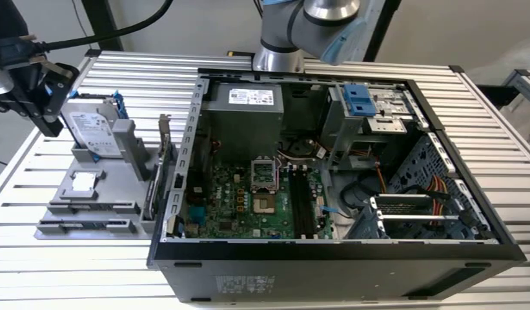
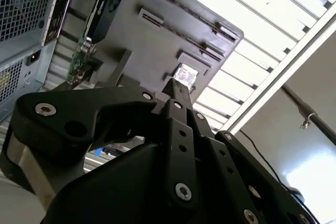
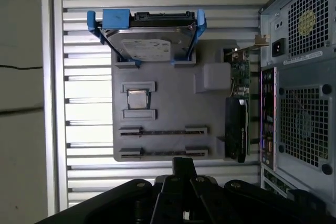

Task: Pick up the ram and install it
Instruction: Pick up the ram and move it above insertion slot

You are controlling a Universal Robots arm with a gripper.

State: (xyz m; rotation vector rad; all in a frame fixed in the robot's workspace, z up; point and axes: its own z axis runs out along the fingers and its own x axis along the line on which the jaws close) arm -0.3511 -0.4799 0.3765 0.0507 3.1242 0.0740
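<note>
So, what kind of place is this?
Probably a robotics lab bench for computer assembly: an open desktop computer case stands on a slatted aluminium table, beside a grey fixture tray holding a hard drive in a blue bracket, with a robot arm nearby.

I can't make out any lettering from here. The white label on the silver hard drive in its blue bracket [image 1: 92,132] carries print too fine to read. The same goes for the white sticker on the grey power supply box [image 1: 250,97] and the pale print on the black computer case's near panel [image 1: 244,284].
</note>
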